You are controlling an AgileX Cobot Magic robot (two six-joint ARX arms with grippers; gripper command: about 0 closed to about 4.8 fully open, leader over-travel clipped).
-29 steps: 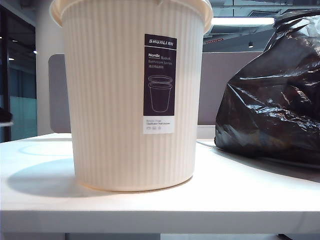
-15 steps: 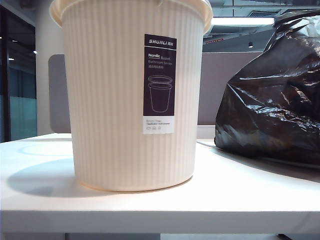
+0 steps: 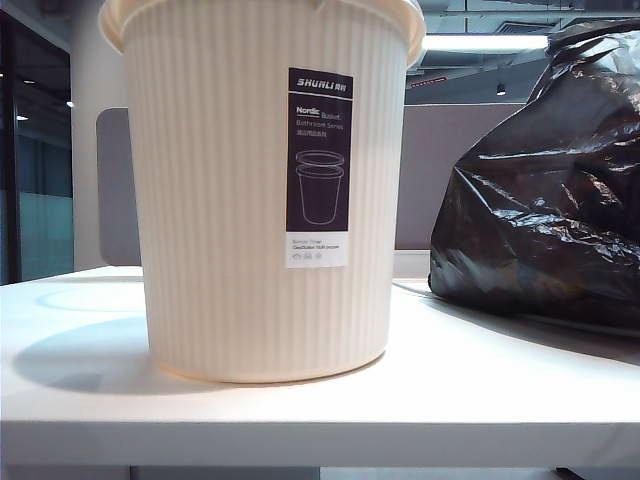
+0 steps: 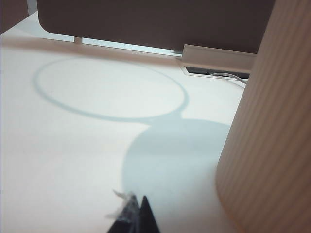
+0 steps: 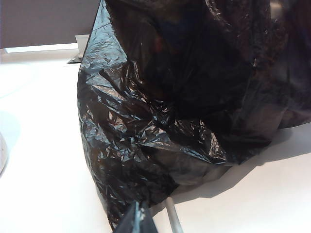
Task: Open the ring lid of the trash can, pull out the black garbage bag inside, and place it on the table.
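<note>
The cream ribbed trash can (image 3: 265, 190) stands upright on the white table (image 3: 500, 380), its label facing the camera. The black garbage bag (image 3: 545, 200) sits bulging on the table to the can's right, apart from it. The ring lid is not in view; only a hoop-shaped shadow (image 4: 112, 87) lies on the table beside the can (image 4: 272, 145). My left gripper (image 4: 138, 209) is shut and empty, low over the table near the can's foot. My right gripper (image 5: 141, 213) is shut, its tips above the table in front of the bag. Neither gripper appears in the exterior view.
A grey partition panel (image 3: 460, 170) runs along the table's far edge, with a cable slot (image 4: 209, 72) in front of it. A thin grey rod (image 5: 172, 216) lies beside the right gripper's tips. The table's front edge (image 3: 300, 440) is close to the exterior camera.
A dark shape at the exterior view's left edge one second ago has left the picture. The can and the bag have not moved.
</note>
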